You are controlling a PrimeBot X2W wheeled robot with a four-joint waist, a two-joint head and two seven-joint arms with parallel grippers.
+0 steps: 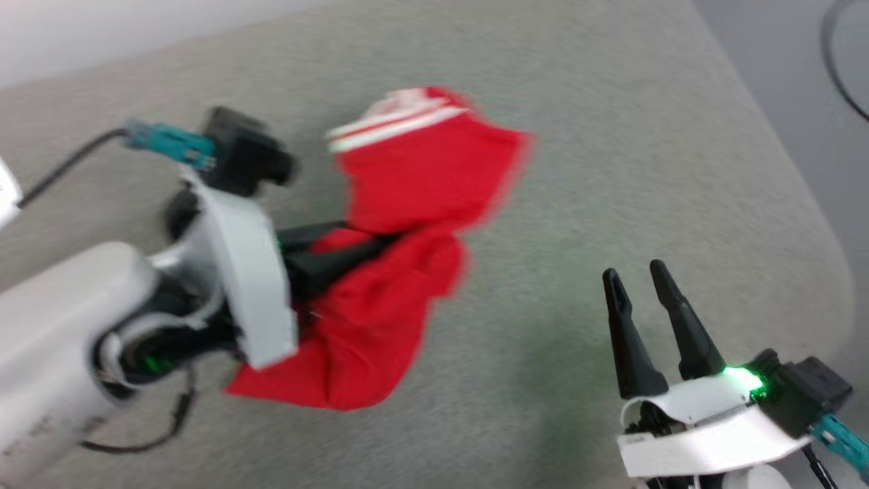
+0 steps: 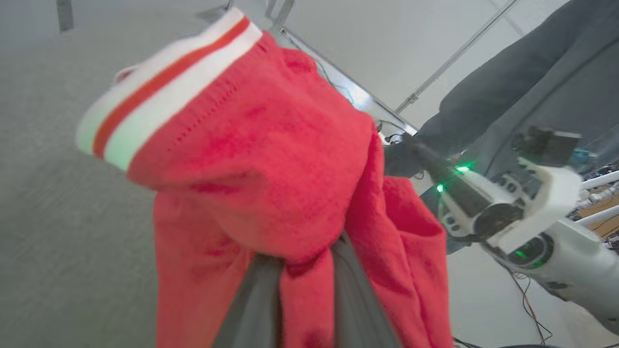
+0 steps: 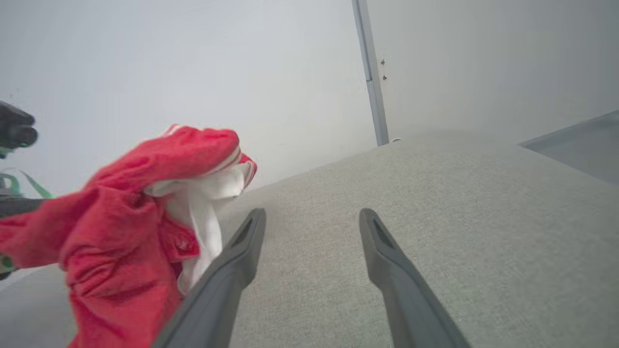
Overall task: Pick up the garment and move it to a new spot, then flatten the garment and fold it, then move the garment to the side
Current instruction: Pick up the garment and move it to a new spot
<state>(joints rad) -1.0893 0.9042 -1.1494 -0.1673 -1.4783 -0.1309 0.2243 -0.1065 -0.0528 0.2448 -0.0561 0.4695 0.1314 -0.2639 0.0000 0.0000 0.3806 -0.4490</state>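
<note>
The garment [image 1: 414,197], a red T-shirt with red-and-white striped trim, hangs bunched above the grey surface at the centre of the head view. My left gripper [image 1: 360,248] comes in from the left and is shut on the garment's middle, cloth draped over its dark fingers. The left wrist view has the garment [image 2: 271,174] wrapped around both fingers [image 2: 251,299]. Low on the right, my right gripper [image 1: 635,278] stands open and holds nothing. From the right wrist, the garment [image 3: 130,227] hangs to the left of that gripper [image 3: 312,220], with white cloth showing inside.
A wide grey fabric-covered surface [image 1: 611,170] lies under both arms, with a rounded edge at the right. A pale wall [image 3: 193,58] stands behind it. A person's dark trouser legs show in the left wrist view beyond my right arm.
</note>
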